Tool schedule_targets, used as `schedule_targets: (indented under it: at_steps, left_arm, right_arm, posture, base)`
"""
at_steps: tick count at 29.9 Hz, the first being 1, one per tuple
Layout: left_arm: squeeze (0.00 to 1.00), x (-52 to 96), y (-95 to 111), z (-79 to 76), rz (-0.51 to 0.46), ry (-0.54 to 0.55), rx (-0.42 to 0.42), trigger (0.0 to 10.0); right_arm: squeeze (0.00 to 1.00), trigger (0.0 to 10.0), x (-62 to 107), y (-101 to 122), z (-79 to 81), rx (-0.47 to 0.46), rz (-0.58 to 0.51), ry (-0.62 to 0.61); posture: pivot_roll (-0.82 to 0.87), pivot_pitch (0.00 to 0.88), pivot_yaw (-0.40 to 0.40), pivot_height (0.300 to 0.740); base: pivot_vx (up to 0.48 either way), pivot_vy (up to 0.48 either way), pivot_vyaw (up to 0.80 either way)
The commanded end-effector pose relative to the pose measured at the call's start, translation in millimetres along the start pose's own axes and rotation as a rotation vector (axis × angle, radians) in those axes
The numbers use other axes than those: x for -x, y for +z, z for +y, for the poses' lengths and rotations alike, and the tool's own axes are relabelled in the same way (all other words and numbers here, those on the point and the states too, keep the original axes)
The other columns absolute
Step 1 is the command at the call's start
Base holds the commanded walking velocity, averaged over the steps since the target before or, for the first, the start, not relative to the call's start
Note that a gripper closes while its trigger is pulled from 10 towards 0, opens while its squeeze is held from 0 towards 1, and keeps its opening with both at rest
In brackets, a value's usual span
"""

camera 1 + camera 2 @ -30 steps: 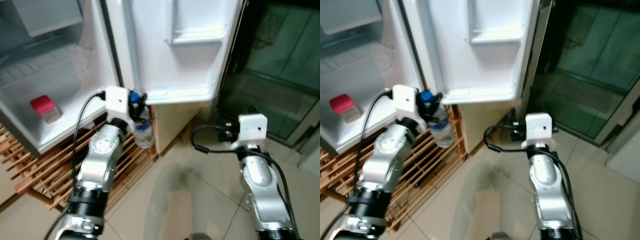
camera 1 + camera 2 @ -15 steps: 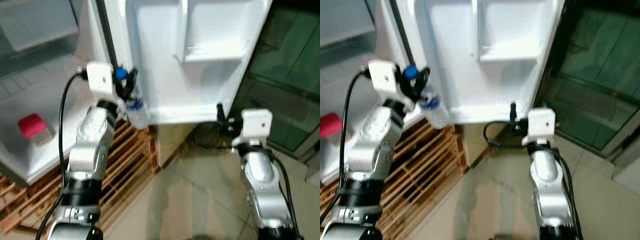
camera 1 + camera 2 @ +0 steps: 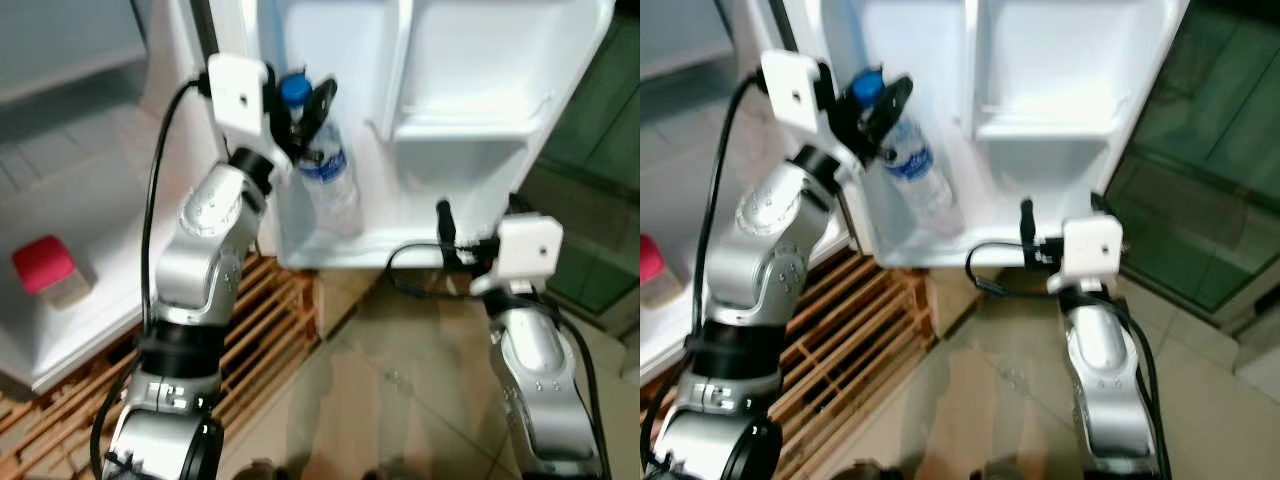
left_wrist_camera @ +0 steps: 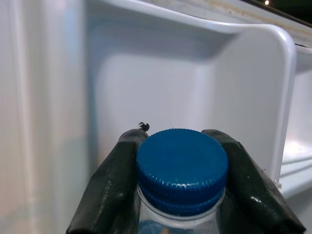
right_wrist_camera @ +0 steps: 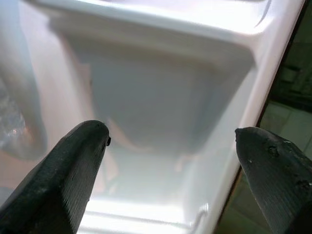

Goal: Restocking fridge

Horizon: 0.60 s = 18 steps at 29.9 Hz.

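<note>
Now that I've lifted it from beside the wooden rack | left gripper pinches water bottle by its blue cap, body tilted inside lowest door shelf | right gripper wide apart, holding nothing | I judge release comes next.

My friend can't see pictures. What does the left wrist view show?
The left pincer grips a clear plastic bottle with a round blue cap at its neck, one black finger on each side. Behind it is a white plastic fridge door shelf.

The left gripper clamps a water bottle inside the fridge door's bottom shelf.
</note>
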<state>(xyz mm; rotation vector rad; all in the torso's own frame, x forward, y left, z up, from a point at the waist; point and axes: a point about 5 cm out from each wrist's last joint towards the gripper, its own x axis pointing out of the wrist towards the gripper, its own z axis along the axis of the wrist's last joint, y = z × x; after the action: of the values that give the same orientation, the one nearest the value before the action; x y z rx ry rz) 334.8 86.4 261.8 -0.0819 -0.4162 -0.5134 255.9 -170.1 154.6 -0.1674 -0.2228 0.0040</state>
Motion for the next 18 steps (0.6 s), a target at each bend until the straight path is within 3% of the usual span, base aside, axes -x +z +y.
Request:
schedule_targets:
  at_steps: [1,5,10,18]
  left_arm:
    - [0.0,-6.2,7,-0.7,-0.076,-0.012,-0.06,10.0]
    - [0.0,-7.9,-8,0.4,-0.037,-0.005,-0.131,10.0]
    - [0.0,-12.7,-30,2.9,0.008,-0.027,-0.256,10.0]
    - [0.0,-17.7,-50,5.7,0.043,-0.04,-0.335,10.0]
  right_arm:
    - [0.0,10.0,2.0,6,1.7,-0.006,-0.015,0.007]
    - [0.0,10.0,5.7,7,5.3,-0.008,-0.012,0.008]
    - [0.0,10.0,24.0,5,10.8,-0.015,0.028,-0.009]
    - [0.0,10.0,39.1,5,15.8,-0.024,0.061,-0.046]
  posture:
    - [-0.21,0.108,0.026,0.74]
    - [-0.22,0.118,0.042,0.74]
    - [-0.24,0.158,0.088,0.74]
    - [-0.28,0.186,0.142,0.74]
  base:
    - [0.0,0.0,0.0]
    - [0.0,0.0,0.0]
    - [0.0,0.0,0.0]
    - [0.0,0.0,0.0]
